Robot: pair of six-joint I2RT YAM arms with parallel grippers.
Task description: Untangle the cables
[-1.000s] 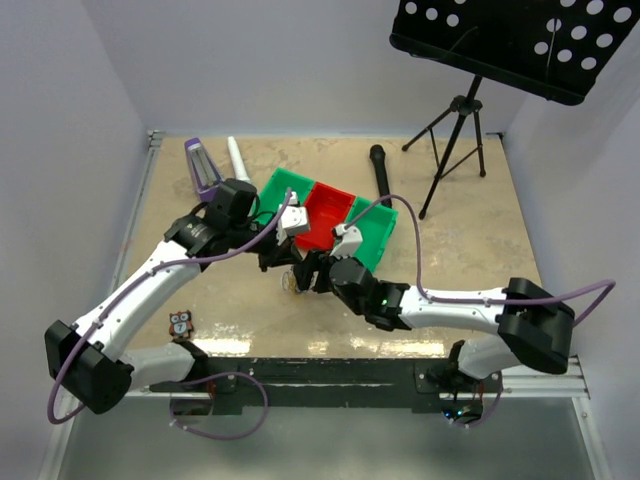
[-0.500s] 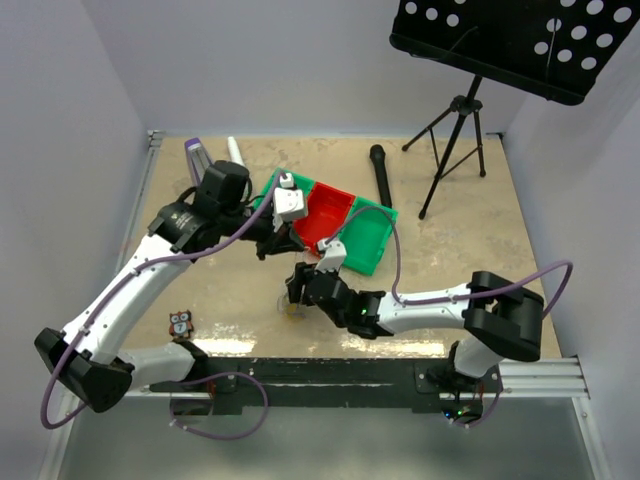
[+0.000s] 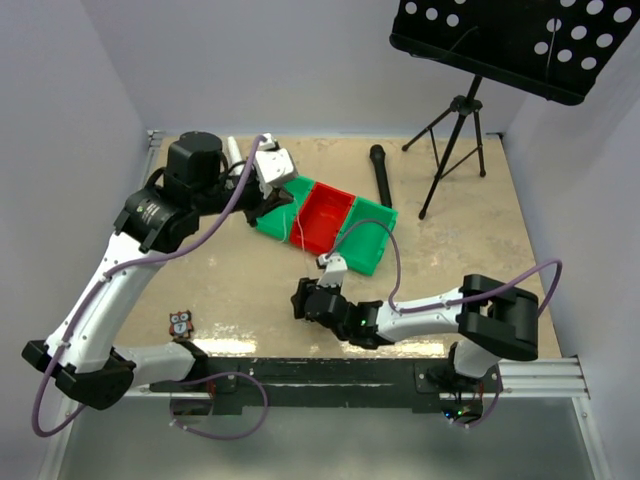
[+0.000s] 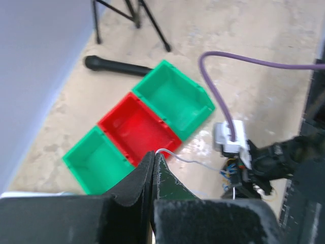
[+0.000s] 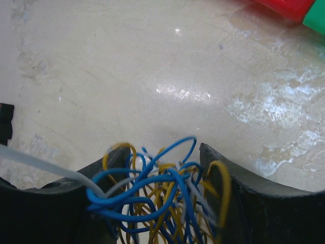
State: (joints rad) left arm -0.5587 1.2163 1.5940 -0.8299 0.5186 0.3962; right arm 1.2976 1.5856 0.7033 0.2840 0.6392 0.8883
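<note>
The cables point(image 5: 162, 198) are a small tangle of thin blue, yellow and white wire loops. In the right wrist view they fill the gap between my right gripper's point(image 5: 162, 170) fingers and touch both pads, and one yellow loop hangs over the right finger point(image 5: 228, 188). From above, that gripper point(image 3: 299, 299) is low over the table near the front. One white strand point(image 4: 195, 162) leaves the tangle point(image 4: 227, 173) and rises to my left gripper point(image 4: 154, 154), which is shut on its end. The left gripper point(image 3: 270, 205) hangs high over the left green bin.
A row of bins, green point(image 3: 278, 208), red point(image 3: 325, 215) and green point(image 3: 372, 238), sits behind the right gripper. A black microphone point(image 3: 381, 173) and a music stand's tripod point(image 3: 455, 140) are at the back right. A small owl figure point(image 3: 180, 322) lies front left.
My left gripper has risen and pulled back to the left, drawing the white strand out of the tangle. The right gripper has moved toward the front edge with the tangle, its jaws slightly narrower.
</note>
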